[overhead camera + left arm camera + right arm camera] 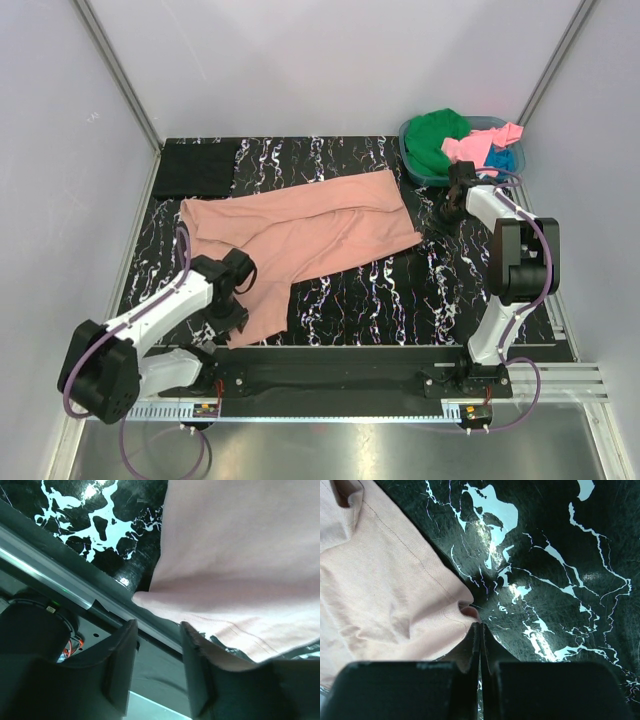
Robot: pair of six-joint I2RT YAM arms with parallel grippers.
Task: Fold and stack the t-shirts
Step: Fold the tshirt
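Note:
The salmon-pink t-shirt [300, 235] lies spread and partly doubled over across the marbled table. My left gripper [238, 288] is open at the shirt's near-left part. In the left wrist view [157, 627] the shirt's hem [235, 630] lies beyond the right finger [200, 665], with nothing between the jaws. My right gripper [443, 222] is shut at the shirt's right corner. In the right wrist view [480, 625] the puckered corner [462, 607] ends at the closed tips. A folded black t-shirt [197, 168] lies at the back left. Green [435, 135], bright pink [482, 146] and blue [503, 161] t-shirts sit in the basket.
The teal basket [412, 168] stands at the back right, just behind my right gripper. The table's front rail [65, 582] runs close under my left gripper. White walls close in the sides and the back.

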